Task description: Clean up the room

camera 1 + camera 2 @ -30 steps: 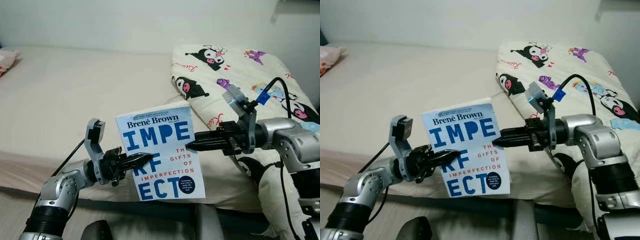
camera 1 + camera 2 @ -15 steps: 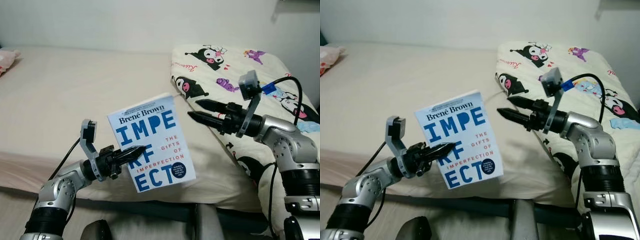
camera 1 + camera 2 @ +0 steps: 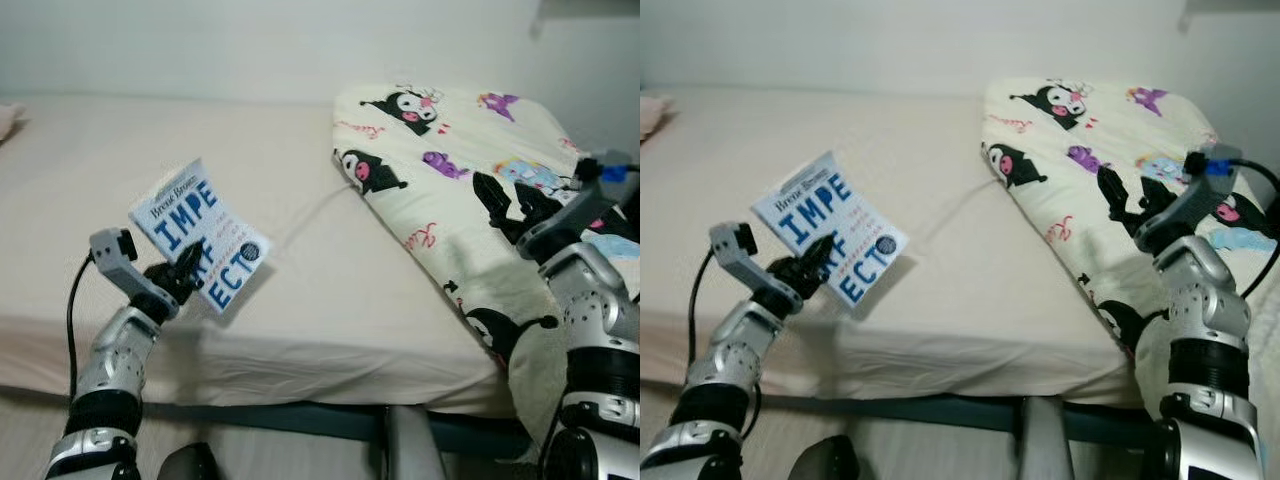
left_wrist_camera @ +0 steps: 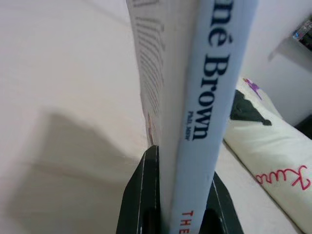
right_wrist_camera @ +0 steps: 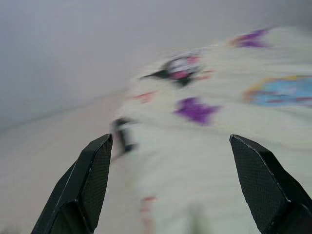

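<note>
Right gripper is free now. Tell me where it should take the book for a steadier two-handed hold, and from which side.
Probably the free long edge of the book, opposite where the left gripper clamps its left edge. It is held tilted above the bed, so the open right gripper can come from the robot's right.

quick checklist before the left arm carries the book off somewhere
1. Left gripper shut on the book: ok, the left wrist view shows a finger on each side of it.
2. Book lifted off the bed: ok.
3. Grip is central on the book: not ok, it holds one long edge and the book tilts.
4. Right gripper free of the book: ok, open over the cartoon blanket.
5. Drop-off place in view: cannot tell.
</note>
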Controlling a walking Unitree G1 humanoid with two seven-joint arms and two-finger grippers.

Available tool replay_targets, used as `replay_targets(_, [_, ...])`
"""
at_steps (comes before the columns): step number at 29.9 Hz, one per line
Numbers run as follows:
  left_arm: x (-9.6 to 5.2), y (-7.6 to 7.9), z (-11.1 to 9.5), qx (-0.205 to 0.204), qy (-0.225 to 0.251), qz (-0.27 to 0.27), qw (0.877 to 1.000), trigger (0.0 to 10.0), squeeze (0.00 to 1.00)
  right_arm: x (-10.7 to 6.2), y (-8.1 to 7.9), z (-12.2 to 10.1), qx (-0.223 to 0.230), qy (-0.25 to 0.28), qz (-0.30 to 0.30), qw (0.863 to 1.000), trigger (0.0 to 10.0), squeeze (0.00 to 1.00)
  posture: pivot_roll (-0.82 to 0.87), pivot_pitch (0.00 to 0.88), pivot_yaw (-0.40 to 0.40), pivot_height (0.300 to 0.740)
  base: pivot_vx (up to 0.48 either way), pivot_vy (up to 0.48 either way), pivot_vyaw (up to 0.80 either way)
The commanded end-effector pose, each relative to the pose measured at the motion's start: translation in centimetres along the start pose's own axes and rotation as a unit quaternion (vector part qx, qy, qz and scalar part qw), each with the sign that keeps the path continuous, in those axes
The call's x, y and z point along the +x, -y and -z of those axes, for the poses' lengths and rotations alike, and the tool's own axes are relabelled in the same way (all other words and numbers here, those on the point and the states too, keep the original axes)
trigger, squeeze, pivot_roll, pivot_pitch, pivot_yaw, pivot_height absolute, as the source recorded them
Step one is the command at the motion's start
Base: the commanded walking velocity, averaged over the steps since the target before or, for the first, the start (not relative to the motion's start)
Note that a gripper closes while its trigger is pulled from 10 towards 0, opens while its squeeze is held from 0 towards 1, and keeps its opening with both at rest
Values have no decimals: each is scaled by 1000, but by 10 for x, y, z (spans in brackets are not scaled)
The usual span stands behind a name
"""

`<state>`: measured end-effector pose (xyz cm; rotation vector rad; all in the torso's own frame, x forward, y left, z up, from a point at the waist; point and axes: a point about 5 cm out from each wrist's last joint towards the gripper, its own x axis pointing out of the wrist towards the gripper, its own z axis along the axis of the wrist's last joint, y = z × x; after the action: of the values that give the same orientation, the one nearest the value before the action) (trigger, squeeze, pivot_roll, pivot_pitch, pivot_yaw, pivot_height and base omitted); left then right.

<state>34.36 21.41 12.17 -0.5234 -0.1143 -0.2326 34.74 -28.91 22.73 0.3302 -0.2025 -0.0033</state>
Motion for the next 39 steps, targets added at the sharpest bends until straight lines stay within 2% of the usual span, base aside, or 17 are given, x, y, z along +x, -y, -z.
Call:
replay_targets(1, [0, -1, -2, 10, 13, -10, 1000, 10000, 0, -5, 12, -2, -5, 11, 36, 999, 10000, 0, -90, 127, 40, 320, 0, 0, -769])
replay_targets(2, [-1, -3, 1, 16, 12, -27, 999, 10000, 0, -9, 22, -5, -16, 17, 64, 998, 10000, 0, -92, 129, 39, 320, 0, 0, -769])
replay_targets(3, [-1, -3, 1, 16, 12, -27, 999, 10000, 0, -9, 22, -5, -16, 17, 64, 998, 10000, 0, -92, 129, 39, 320, 0, 0, -769])
replay_targets(5, [-3, -10, 2, 27, 18, -57, 998, 10000, 0, -13, 33, -8, -19, 22, 95, 995, 10000, 0, -100, 132, 38, 320, 0, 0, -769])
replay_targets(9, [-4, -12, 1, 30, 21, -67, 997, 10000, 0, -15, 36, -9, -21, 23, 105, 994, 10000, 0, -101, 132, 37, 320, 0, 0, -769])
replay_targets(10, [-4, -17, -1, 38, 37, -94, 994, 10000, 0, -19, 42, -3, -27, 13, 129, 991, 10000, 0, -103, 136, 34, 320, 0, 0, -769])
replay_targets(12, [-5, -19, -3, 42, 42, -102, 993, 10000, 0, -21, 44, 0, -27, 9, 138, 990, 10000, 0, -103, 136, 34, 320, 0, 0, -769])
replay_targets(15, [-7, -26, -12, 63, 56, -126, 988, 10000, 0, -29, 50, 25, -10, -42, 157, 987, 10000, 0, -106, 134, 30, 320, 0, 0, 0])
replay_targets(16, [-7, -28, -15, 72, 62, -130, 987, 10000, 0, -31, 51, 37, -10, -72, 159, 985, 10000, 0, -105, 131, 30, 320, 0, 0, 0])
replay_targets(17, [-7, -28, -15, 72, 62, -130, 987, 10000, 0, -31, 51, 37, -10, -72, 159, 985, 10000, 0, -105, 131, 30, 320, 0, 0, 0])
replay_targets(21, [-6, -30, -19, 97, 66, -140, 983, 10000, 0, -39, 57, 63, -10, -120, 178, 977, 10000, 0, -97, 127, 34, 320, 0, 0, 0])
replay_targets(24, [-6, -29, -19, 103, 66, -142, 982, 10000, 0, -41, 58, 68, -4, -124, 182, 975, 10000, 0, -97, 127, 34, 320, 0, 0, 0])
replay_targets(29, [-9, -36, -16, 128, 58, -181, 973, 10000, 0, -51, 66, 84, 5, -151, 196, 969, 10000, 0, -94, 131, 43, 320, 0, 0, 0])
replay_targets(30, [-12, -39, -15, 132, 56, -197, 970, 10000, 0, -55, 71, 89, -4, -170, 211, 963, 10000, 0, -93, 131, 43, 320, 0, 0, 0])
replay_targets(32, [-17, -44, -14, 136, 54, -217, 965, 10000, 0, -63, 77, 96, 9, -180, 228, 957, 10000, 0, -90, 133, 42, 320, 0, 0, 0])
replay_targets(39, [-24, -49, -11, 136, 55, -229, 962, 10000, 0, -74, 90, 101, 4, -184, 268, 946, 10000, 0, -84, 138, 40, 320, 0, 0, 0])
